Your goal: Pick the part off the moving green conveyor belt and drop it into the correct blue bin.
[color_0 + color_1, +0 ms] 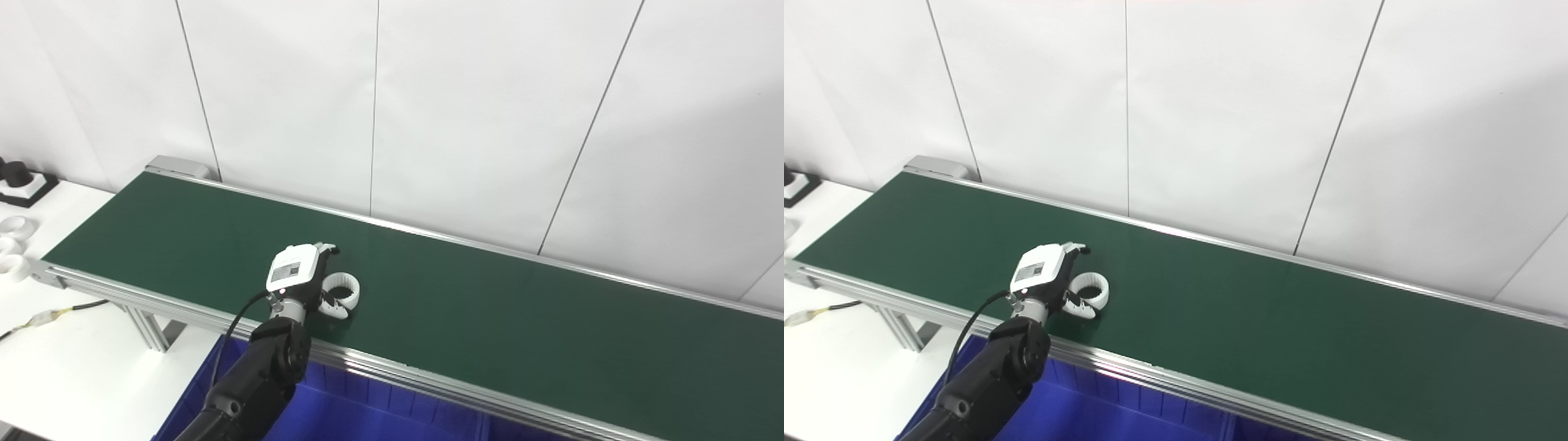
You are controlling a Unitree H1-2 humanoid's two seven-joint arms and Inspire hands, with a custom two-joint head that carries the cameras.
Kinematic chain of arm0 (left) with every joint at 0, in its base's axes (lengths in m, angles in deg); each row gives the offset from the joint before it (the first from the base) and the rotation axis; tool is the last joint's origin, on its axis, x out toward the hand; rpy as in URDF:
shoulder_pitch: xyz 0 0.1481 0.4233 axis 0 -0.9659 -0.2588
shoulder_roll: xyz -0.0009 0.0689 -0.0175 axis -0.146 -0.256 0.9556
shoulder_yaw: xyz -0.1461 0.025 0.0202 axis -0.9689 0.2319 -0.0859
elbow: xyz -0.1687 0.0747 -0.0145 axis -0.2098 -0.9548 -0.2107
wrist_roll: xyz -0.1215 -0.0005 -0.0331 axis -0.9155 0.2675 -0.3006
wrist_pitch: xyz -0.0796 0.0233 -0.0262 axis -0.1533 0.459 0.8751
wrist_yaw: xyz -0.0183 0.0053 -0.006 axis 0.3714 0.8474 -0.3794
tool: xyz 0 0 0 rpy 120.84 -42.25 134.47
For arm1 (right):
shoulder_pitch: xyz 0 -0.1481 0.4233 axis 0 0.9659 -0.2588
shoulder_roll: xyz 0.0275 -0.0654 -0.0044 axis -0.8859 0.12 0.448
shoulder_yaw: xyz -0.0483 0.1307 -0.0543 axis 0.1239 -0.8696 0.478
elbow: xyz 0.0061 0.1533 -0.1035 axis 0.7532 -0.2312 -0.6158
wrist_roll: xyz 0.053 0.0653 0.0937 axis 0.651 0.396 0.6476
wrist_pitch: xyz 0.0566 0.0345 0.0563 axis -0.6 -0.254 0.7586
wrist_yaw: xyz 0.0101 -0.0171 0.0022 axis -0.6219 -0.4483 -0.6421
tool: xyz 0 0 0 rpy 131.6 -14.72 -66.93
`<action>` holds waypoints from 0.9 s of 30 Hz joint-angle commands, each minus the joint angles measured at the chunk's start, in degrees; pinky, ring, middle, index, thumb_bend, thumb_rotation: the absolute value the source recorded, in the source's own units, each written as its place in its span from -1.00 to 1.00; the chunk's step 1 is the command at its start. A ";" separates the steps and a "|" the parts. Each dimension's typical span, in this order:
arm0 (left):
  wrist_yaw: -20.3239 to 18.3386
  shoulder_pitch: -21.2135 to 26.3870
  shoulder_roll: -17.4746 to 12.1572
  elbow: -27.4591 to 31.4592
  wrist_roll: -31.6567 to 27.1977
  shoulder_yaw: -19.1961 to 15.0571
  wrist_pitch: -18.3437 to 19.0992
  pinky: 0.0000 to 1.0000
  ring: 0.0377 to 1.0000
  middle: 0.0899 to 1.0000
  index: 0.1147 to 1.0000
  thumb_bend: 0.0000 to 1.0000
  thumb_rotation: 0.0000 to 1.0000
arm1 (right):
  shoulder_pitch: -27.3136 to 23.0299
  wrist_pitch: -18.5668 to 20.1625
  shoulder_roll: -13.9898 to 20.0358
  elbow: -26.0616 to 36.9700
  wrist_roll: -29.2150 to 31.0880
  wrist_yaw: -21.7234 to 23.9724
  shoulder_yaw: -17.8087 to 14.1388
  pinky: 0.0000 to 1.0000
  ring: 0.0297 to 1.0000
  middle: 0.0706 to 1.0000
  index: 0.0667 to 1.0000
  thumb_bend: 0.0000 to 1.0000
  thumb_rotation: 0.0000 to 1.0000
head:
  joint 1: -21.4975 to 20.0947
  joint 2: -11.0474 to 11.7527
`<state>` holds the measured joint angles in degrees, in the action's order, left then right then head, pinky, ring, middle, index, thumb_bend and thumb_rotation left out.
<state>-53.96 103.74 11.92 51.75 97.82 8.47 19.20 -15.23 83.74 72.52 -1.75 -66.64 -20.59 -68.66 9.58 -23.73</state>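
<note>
Green belting (490,318) is stretched along an aluminium-framed conveyor that is seen running from the upper left to the lower right, close against a white panelled wall (465,110). On the belt, near its front edge and toward the left end, a white ring-shaped part (342,293) is laid flat, its dark inside visible through the opening. The left hand (298,274) is reached over the front rail (392,370) and is set down directly beside the part, on its left. The white back of the hand, marked with a small label, is turned upward. The fingers are spread open, the far one clear of the ring, and one white fingertip (334,310) is seen pressed against the ring's front edge. The part is not gripped; the ring is seen resting on the belt, not lifted. The dark forearm (263,373) is brought in from the bottom left, with a black cable (236,321) looped beside the wrist.

Below the front rail, a blue bin (343,410) with ribbed inner walls is partly shown at the lower edge. To the left, a white table (73,367) is seen, on which other white ring parts (17,228) and a black object on a white and black base (19,180) are placed, near the conveyor's left end. A cable with a yellow connector (46,316) is laid on the table under the conveyor's end. The right hand is not shown in either view.
</note>
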 commanded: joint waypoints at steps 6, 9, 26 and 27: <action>7.25 1.50 0.05 -2.03 -2.88 -1.31 -5.48 0.62 0.27 -0.07 -0.14 0.05 -1.00 | -0.31 -1.07 0.23 1.65 0.03 -1.03 -0.46 0.06 0.18 0.20 0.50 0.61 -0.84 | -0.01 -0.11; 6.60 1.55 0.15 -1.95 -4.18 -0.81 -7.26 0.62 0.24 -0.11 -0.14 0.04 -1.00 | -0.23 -1.00 0.13 1.76 0.27 -0.92 -0.51 0.06 0.18 0.20 0.50 0.60 -0.84 | -0.15 -0.15; 0.20 -3.73 -1.59 10.60 -6.91 -0.95 -7.86 0.61 0.21 -0.15 -0.12 0.03 -1.00 | 0.22 -0.94 -0.14 2.63 -0.02 -1.10 -0.41 0.08 0.18 0.20 0.50 0.60 -0.82 | -1.13 -1.21; 1.00 -4.75 -1.41 12.48 -7.03 -1.60 -8.34 0.56 0.17 -0.21 -0.09 0.03 -1.00 | 0.33 -0.90 -0.17 2.84 0.03 -1.05 -0.44 0.08 0.18 0.19 0.51 0.60 -0.83 | -1.20 -1.20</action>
<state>-56.01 98.90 11.16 61.44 90.70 8.10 12.81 -14.79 83.74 72.36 -1.21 -66.54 -20.64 -68.76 8.44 -24.87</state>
